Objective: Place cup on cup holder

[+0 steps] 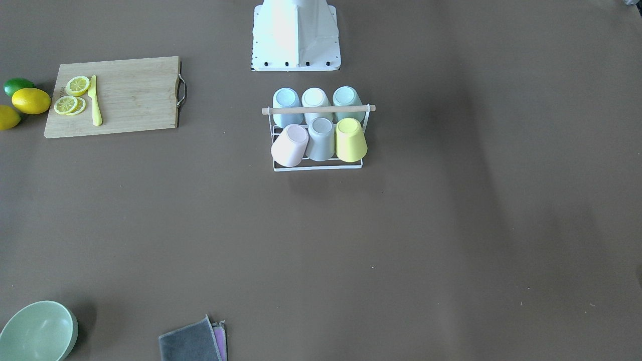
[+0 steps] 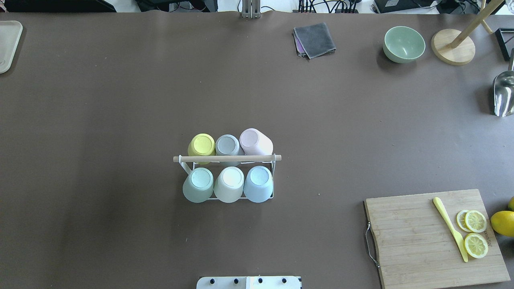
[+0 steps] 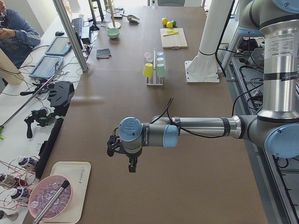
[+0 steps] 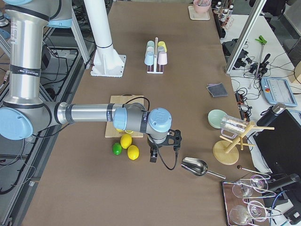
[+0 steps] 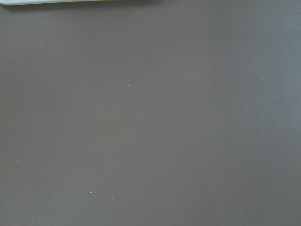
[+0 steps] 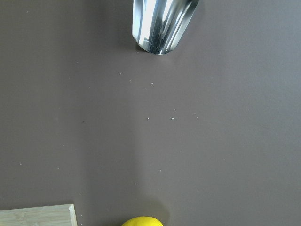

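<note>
The cup holder [image 1: 318, 109] is a white wire rack with a wooden rod handle; it stands mid-table and also shows in the overhead view [image 2: 227, 159]. Several cups sit upside down on it in two rows, among them a yellow cup [image 2: 201, 145], a grey cup [image 2: 227, 145] and a pink cup [image 2: 255, 142] that leans outward. My left gripper [image 3: 132, 165] hangs over bare table far from the rack, near the left end. My right gripper [image 4: 153, 155] hangs near the lemons at the right end. I cannot tell whether either is open or shut. Neither holds a cup.
A cutting board [image 2: 417, 245] carries lemon slices [image 2: 475, 221] and a yellow knife [image 2: 449, 228]. Whole lemons [image 4: 133, 151] and a lime [image 4: 116, 149] lie beside it. A green bowl [image 2: 404, 44], a grey cloth [image 2: 314, 39], a metal scoop [image 2: 503, 94] and a wooden stand [image 2: 453, 51] sit at the far right.
</note>
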